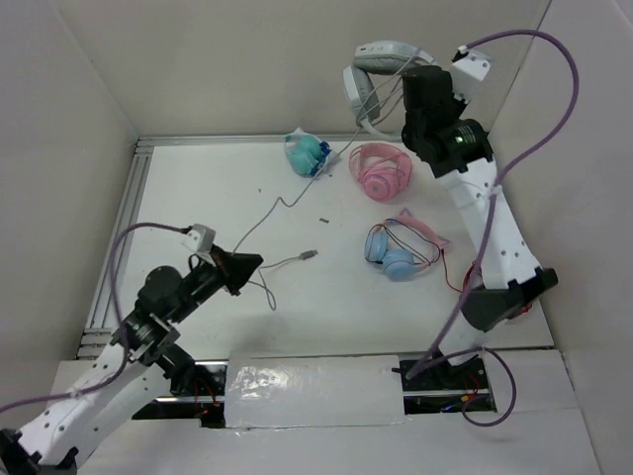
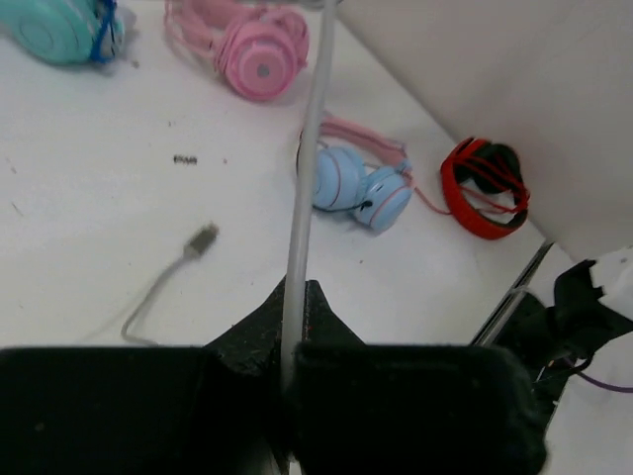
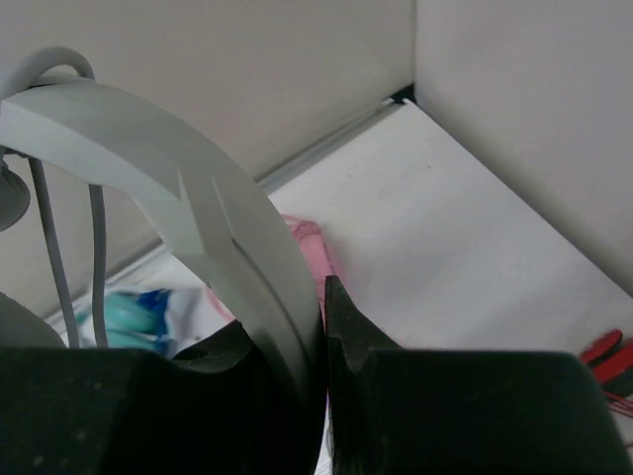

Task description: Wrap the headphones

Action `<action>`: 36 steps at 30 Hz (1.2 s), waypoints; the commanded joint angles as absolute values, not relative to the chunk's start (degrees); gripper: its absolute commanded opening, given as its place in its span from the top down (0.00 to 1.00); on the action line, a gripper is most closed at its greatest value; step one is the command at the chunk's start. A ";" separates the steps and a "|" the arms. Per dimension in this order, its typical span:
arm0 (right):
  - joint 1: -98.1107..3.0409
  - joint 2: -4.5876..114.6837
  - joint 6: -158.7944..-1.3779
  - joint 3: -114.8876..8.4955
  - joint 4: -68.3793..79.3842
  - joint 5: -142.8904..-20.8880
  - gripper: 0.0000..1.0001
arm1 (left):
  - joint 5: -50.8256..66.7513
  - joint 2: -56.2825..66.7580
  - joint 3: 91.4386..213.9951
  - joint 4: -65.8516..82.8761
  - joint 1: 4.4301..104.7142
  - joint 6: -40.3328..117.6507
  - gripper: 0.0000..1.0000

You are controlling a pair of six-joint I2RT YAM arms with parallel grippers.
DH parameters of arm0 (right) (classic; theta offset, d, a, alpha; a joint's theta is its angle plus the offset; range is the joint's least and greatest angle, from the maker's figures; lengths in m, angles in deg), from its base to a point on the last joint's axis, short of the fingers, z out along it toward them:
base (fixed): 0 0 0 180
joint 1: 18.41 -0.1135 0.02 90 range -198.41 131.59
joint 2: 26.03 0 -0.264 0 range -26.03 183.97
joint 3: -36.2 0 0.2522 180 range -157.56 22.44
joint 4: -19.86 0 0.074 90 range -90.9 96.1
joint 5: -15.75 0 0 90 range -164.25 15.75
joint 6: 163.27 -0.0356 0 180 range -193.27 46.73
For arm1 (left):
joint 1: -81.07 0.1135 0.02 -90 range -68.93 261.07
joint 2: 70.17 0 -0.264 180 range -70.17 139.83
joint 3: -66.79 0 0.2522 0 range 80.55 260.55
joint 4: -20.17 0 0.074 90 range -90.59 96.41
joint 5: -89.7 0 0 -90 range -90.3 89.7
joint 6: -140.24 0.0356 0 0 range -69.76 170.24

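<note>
Wrapping step under way: clamps headphones [image 1: 374, 67] by the headband [image 3: 198, 188] in the shut right gripper [image 3: 321, 307], raised at far right. Pinches the cable [image 1: 269, 212] in the shut left gripper [image 2: 297, 297] at near left, with the plug [image 1: 310, 255] loose on the table [image 1: 198, 198]. Next, by judgement: carry the pinched cable up and round the headband under light tension, without pulling it from the jaws.

On the headphones [image 3: 188, 198] you see a smooth, matt grey plastic band; their cable [image 2: 305, 178] looks smooth and faintly glossy. Your left gripper [image 2: 294, 302] is grainy, matt black plastic. The table [image 1: 198, 198] is matt white, its rail [image 1: 131, 188] bare metal.
</note>
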State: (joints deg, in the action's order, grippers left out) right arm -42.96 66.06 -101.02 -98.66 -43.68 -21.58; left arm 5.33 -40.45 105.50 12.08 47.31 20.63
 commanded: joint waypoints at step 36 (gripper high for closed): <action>-60.59 42.18 -47.44 -43.66 -19.91 -100.59 1.00 | 28.68 -0.48 149.72 13.79 72.37 44.61 1.00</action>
State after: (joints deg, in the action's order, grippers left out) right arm -59.66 47.05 -54.03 -45.22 -18.07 -81.30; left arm 21.35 -1.29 148.69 3.08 69.37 44.98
